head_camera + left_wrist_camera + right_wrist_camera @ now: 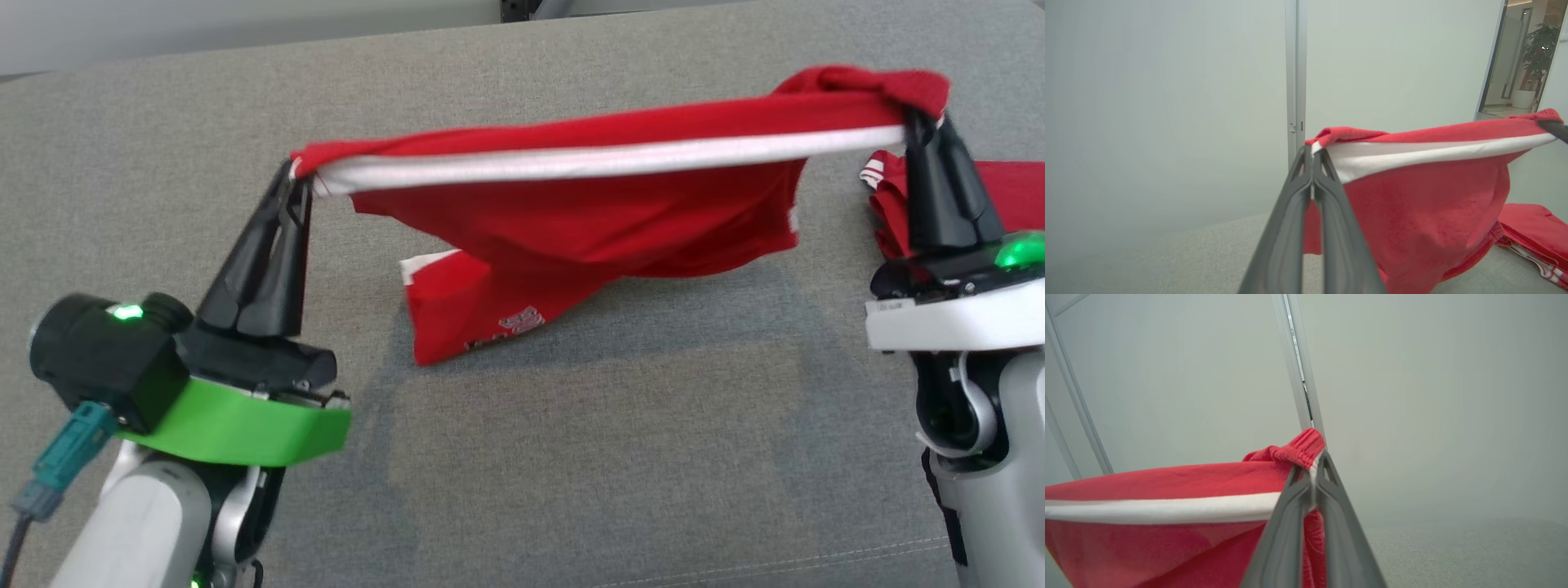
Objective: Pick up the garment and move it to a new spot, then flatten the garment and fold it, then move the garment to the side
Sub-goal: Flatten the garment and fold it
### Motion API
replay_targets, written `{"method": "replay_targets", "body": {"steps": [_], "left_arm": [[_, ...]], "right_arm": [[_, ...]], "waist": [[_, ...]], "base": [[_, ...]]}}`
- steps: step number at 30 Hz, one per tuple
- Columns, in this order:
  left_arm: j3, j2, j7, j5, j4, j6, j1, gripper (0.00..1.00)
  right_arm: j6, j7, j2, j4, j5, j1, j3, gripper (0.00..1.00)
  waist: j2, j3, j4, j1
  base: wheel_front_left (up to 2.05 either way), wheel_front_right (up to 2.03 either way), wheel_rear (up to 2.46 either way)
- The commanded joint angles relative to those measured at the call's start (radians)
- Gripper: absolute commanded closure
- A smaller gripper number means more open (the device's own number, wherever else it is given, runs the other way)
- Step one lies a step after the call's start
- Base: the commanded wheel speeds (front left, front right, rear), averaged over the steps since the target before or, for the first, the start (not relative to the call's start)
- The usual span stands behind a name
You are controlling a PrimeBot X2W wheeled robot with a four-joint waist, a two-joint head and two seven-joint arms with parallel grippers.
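Note:
The garment (588, 220) is red with a white stripe, stretched taut in the air between my two grippers above the grey cloth surface. My left gripper (299, 173) is shut on its left end, and in the left wrist view the garment (1425, 196) hangs to the right of the pinched fingertips. My right gripper (916, 122) is shut on the bunched right end, where the ribbed hem of the garment (1302, 449) pokes above the fingers. A lower part sags onto the surface with a small printed logo (522, 320) showing. Another red fold (1008, 196) lies behind the right gripper.
The grey fabric surface (571, 457) spreads wide in front of and to the left of the garment. A pale wall with a metal post (1295, 77) stands behind. A doorway with a potted plant (1539, 53) shows at the far right of the left wrist view.

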Motion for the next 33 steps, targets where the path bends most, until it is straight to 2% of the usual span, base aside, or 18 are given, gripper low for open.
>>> {"method": "replay_targets", "body": {"steps": [1, 7, 18, 27, 33], "left_arm": [[0.017, 0.008, -0.007, 0.014, -0.021, 0.010, -0.044, 1.00], [0.053, 0.003, -0.018, 0.052, -0.105, 0.034, -0.163, 1.00], [0.046, -0.016, -0.009, 0.057, -0.126, 0.045, -0.220, 1.00], [0.036, -0.036, -0.056, 0.051, -0.041, -0.021, -0.413, 1.00], [0.038, -0.076, -0.120, 0.035, 0.138, -0.085, -0.635, 1.00]], "right_arm": [[-0.002, 0.004, 0.013, -0.034, -0.006, -0.028, -0.024, 1.00], [-0.002, 0.060, 0.058, -0.142, -0.052, -0.091, -0.066, 1.00], [-0.002, 0.106, 0.095, -0.157, -0.044, -0.111, -0.089, 1.00], [-0.002, 0.112, 0.076, -0.080, -0.024, -0.271, -0.078, 1.00], [-0.002, 0.093, 0.044, 0.057, -0.016, -0.479, -0.048, 1.00]], "waist": [[0.0000, -0.020, 0.002, -0.0001], [0.0000, -0.049, 0.008, -0.0001], [0.0000, -0.036, 0.005, -0.0001], [0.0000, 0.074, 0.010, -0.0001], [0.0000, 0.150, 0.020, -0.0001]], "base": [[0.00, 0.00, 0.00], [0.00, 0.00, 0.00], [0.00, 0.00, 0.00], [0.00, 0.00, 0.00], [0.00, 0.00, 0.00]]}}
